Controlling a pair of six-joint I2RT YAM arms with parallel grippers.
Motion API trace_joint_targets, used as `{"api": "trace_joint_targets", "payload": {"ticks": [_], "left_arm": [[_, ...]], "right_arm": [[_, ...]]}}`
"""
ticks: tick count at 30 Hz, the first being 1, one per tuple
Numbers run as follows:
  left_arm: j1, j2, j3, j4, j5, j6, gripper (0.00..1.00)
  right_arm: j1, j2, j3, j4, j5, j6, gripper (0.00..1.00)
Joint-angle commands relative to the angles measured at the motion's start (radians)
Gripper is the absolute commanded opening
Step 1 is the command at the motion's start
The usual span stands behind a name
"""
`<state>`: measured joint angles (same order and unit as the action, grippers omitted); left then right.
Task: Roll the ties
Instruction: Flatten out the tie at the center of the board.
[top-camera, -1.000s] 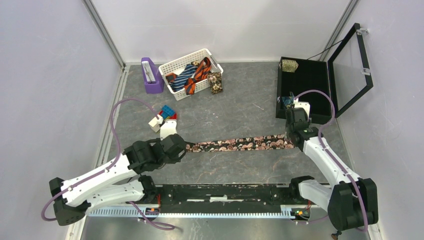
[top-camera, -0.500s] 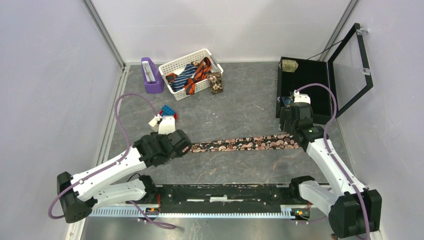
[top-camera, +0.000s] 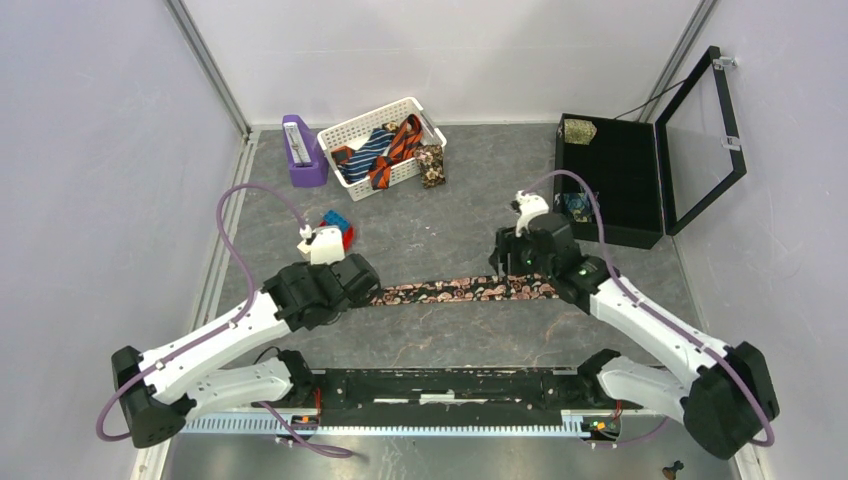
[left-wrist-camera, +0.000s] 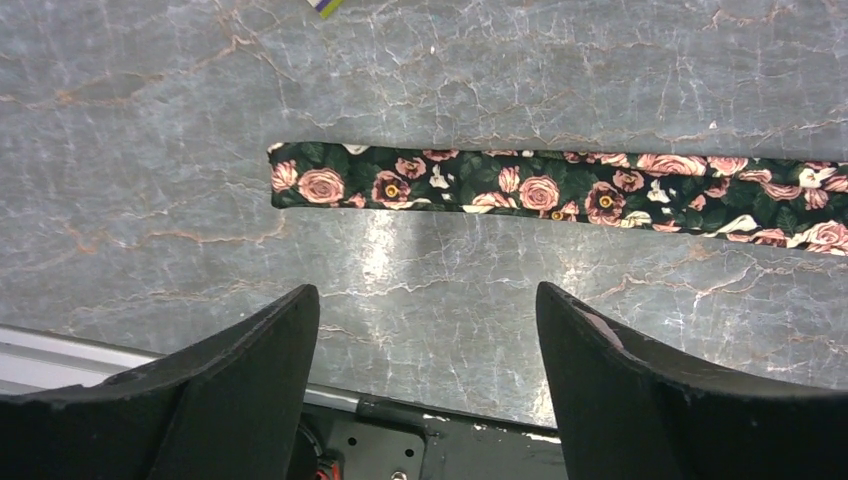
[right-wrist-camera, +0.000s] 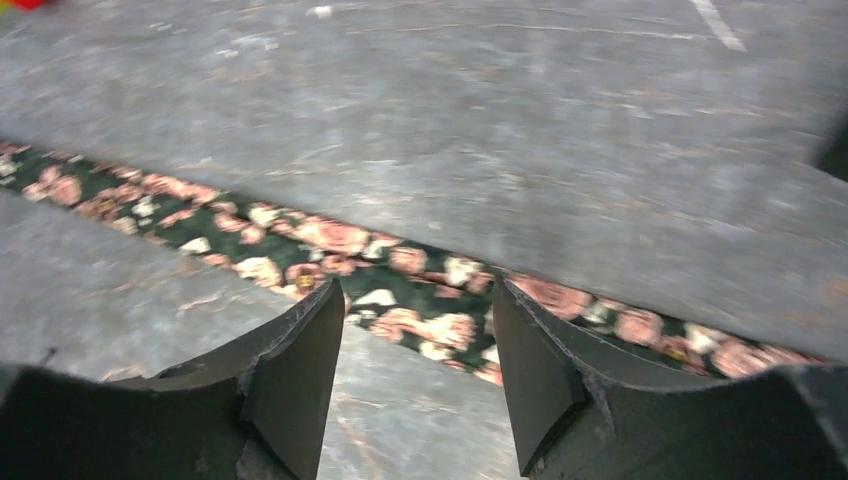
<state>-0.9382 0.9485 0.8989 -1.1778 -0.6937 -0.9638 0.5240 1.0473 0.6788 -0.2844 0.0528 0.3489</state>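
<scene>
Right gripper (right-wrist-camera: 418, 295): swung left, away from the black case (top-camera: 625, 175) where it sat a second ago, and now we see it over the right part of the floral tie (top-camera: 450, 290).
Its fingers: spread, tie passing under the gap, nothing pinched (view's blurry).
Floral tie: flat on the table between the arms, and its right end is now hidden by the right arm.
Left gripper (left-wrist-camera: 425, 300): wide apart, empty, just short of the tie's narrow end.
Striped ties (top-camera: 372, 148): we spot them piled in the white basket (top-camera: 365, 117) at the back.
</scene>
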Motion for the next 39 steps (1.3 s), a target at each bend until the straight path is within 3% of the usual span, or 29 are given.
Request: {"api": "trace_joint_targets", "payload": {"ticks": [1, 5, 10, 15, 21, 28, 33, 39], "left_arm": [[0.016, -0.037, -0.067, 0.079, 0.025, -0.114, 0.83], [0.029, -0.130, -0.126, 0.148, 0.024, -0.147, 0.76], [0.031, -0.136, -0.076, 0.135, 0.014, -0.097, 0.75], [0.030, -0.107, -0.039, 0.169, 0.050, 0.021, 0.74], [0.030, -0.052, 0.041, 0.113, 0.025, 0.145, 0.75], [0.031, -0.087, 0.026, 0.159, 0.042, 0.252, 0.75], [0.030, -0.100, -0.027, 0.192, 0.042, 0.293, 0.76], [0.030, -0.119, -0.041, 0.226, 0.051, 0.328, 0.76]], "right_arm": [[0.094, 0.045, -0.019, 0.201, -0.127, 0.038, 0.62], [0.191, 0.156, 0.014, 0.227, -0.129, 0.074, 0.56], [0.212, 0.199, -0.009, 0.129, 0.043, 0.083, 0.55], [0.174, 0.100, -0.042, -0.001, 0.296, 0.061, 0.83], [-0.021, 0.033, -0.086, -0.073, 0.277, 0.009, 0.80], [-0.030, 0.052, -0.140, -0.110, 0.288, 0.128, 0.79], [-0.030, 0.132, -0.134, -0.094, 0.349, 0.162, 0.87], [-0.031, 0.194, -0.182, -0.035, 0.361, 0.201, 0.87]]}}
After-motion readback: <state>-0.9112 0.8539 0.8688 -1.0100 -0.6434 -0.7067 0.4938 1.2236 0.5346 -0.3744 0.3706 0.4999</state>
